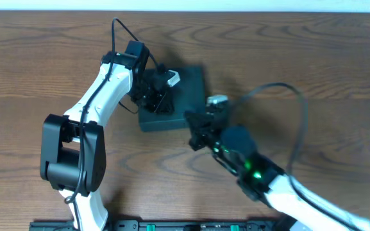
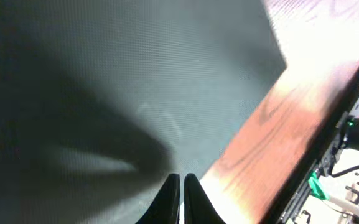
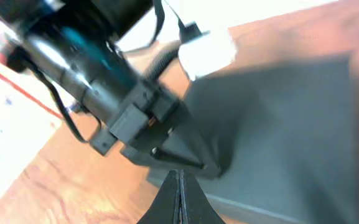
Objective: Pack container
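Observation:
The container point(image 1: 188, 90) is a dark teal-black box lying closed on the wooden table. My left gripper point(image 1: 156, 99) is moving just above its lid, fingers shut and empty; in the left wrist view the tips point(image 2: 181, 179) sit just over the box's flat lid point(image 2: 123, 93) near its edge. My right gripper point(image 1: 194, 131) is at the box's front right corner, fingers shut and empty; in the right wrist view its tips point(image 3: 179, 174) are just in front of the box point(image 3: 285, 124), with the left arm's gripper point(image 3: 185, 155) just above the lid.
The wooden table point(image 1: 313, 58) surrounds the box. A rail with cables and green lights point(image 2: 347, 162) runs along the table's front edge.

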`<state>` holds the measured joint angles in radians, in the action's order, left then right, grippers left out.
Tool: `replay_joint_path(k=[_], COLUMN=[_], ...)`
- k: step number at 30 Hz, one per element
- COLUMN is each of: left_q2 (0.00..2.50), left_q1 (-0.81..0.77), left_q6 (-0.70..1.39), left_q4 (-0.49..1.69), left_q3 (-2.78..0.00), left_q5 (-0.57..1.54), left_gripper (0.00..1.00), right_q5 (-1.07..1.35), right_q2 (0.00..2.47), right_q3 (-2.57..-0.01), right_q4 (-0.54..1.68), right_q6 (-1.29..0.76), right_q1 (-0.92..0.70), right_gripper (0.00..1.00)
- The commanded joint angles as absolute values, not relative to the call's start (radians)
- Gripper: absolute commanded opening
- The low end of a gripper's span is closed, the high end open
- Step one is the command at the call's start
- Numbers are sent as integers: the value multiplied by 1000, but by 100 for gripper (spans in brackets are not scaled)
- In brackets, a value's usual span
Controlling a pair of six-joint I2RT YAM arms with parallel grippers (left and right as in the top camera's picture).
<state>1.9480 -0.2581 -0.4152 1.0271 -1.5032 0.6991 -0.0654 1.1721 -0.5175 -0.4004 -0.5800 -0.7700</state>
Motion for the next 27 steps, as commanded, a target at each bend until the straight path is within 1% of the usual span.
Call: replay_joint_path(k=[1, 3, 6, 7, 9, 10, 11, 12, 14, 15, 16, 17, 18, 19, 21, 27], left_q2=[1863, 1800, 1702, 1666, 1580, 1541, 1496, 1457, 1376, 1341, 1310, 1282, 1256, 1233, 1186, 1131], left_q1=[-260, -260, -260, -260, -260, -260, -260, -260, -260, -260, -260, -260, -260, -260, -260, -260], left_q6=[-388, -350, -285, -264, -223, -210, -196, -192, -178, -173, -171, -171, -171, -171, -160, -154], left_q4=[1046, 1042, 1031, 1026, 1022, 1024, 1026, 1029, 1032, 1033, 1036, 1041, 1047, 1051, 1063, 1082], left_q3=[-1594, -1628, -1654, -1655, -1655, -1655, -1655, -1655, -1655, -1655, -1655, -1655, -1655, -1655, -1655, -1655], left_q5=[699, 693, 625, 593, 522, 496, 472, 459, 432, 416, 402, 385, 369, 355, 326, 326], left_gripper=[6, 6, 6, 6, 6, 6, 6, 6, 6, 6, 17, 42, 63, 95, 95, 95], right_q5=[-207, -269, -300, -300, -300, -300, -299, -300, -299, -299, -299, -299, -299, -300, -299, -299], right_q2=[1035, 937, 834, 799, 738, 718, 690, 671, 640, 627, 619, 614, 612, 612, 614, 616], right_q3=[-517, -517, -517, -517, -517, -517, -517, -517, -517, -517, -517, -517, -517, -517, -516, -516], right_q4=[-326, -244, -153, -121, -62, -41, -9, 14, 58, 79, 94, 106, 116, 125, 142, 264], right_q6=[-426, -373, -333, -331, -331, -331, -331, -331, -331, -332, -332, -332, -332, -332, -332, -332], right_q1=[-749, -738, -728, -726, -725, -725, -725, -725, -725, -725, -725, -725, -725, -725, -725, -725], right_gripper=[2, 2, 2, 5, 23, 29, 46, 59, 79, 91, 99, 99, 99, 99, 99, 99])
